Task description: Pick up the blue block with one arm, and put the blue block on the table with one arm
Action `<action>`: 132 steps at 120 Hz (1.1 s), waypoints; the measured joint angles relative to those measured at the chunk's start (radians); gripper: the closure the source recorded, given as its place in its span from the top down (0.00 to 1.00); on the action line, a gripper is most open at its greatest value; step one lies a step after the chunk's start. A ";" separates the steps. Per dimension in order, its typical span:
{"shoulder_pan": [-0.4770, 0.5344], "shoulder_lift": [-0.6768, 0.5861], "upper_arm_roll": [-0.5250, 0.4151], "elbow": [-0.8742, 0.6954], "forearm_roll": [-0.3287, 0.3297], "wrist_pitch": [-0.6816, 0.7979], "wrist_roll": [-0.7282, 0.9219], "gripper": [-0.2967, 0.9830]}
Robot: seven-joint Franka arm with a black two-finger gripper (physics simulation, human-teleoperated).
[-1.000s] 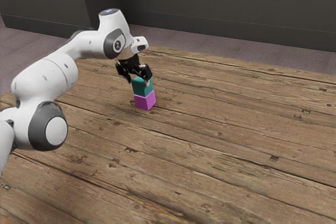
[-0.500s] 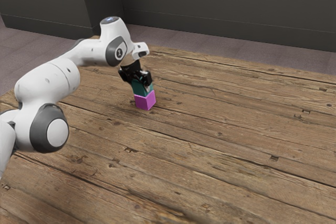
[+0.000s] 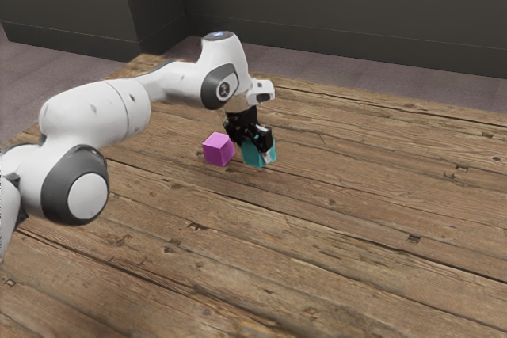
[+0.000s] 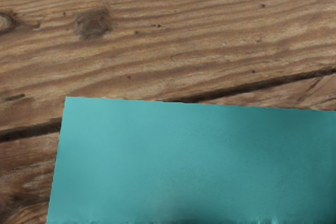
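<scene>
My gripper (image 3: 255, 146) is over the exterior view's centre, shut on the blue block (image 3: 252, 158), which looks teal. Its fingers hide part of the block's upper portion. The block is low over or on the table, slightly tilted; whether it touches the wood I cannot tell. In the wrist view the blue block (image 4: 189, 161) lies large along the lower edge, with wood grain beyond it.
A magenta block (image 3: 218, 150) stands on the wooden table (image 3: 333, 227), close beside the blue block toward the exterior view's left. Dark walls (image 3: 333, 13) rise behind the table.
My gripper came down around the blue block on top of the magenta one, closed on it, and carried it off toward the exterior view's right and lower. The magenta block stayed put.
</scene>
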 joint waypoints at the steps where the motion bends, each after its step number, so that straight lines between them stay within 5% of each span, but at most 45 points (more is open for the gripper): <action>1: -0.001 0.001 0.000 -0.005 -0.003 0.005 -0.001 0.41; 8: -0.002 0.004 0.001 -0.028 -0.016 0.034 -0.004 0.42; 22: -0.003 0.005 0.003 -0.039 -0.040 0.071 -0.003 0.59; 56: -0.002 -0.011 0.007 -0.075 -0.077 0.108 0.002 0.72; 66: -0.002 -0.165 0.009 -0.216 -0.078 0.111 0.003 0.73; 78: 0.001 -0.545 0.032 -0.524 -0.074 0.089 0.003 0.75; 91: 0.022 -0.789 0.066 -0.655 -0.049 0.004 0.009 0.75; 112: 0.051 -0.848 0.166 -0.655 -0.034 -0.104 0.028 0.76; 132: 0.041 -0.852 0.153 -0.576 -0.015 -0.188 0.040 0.77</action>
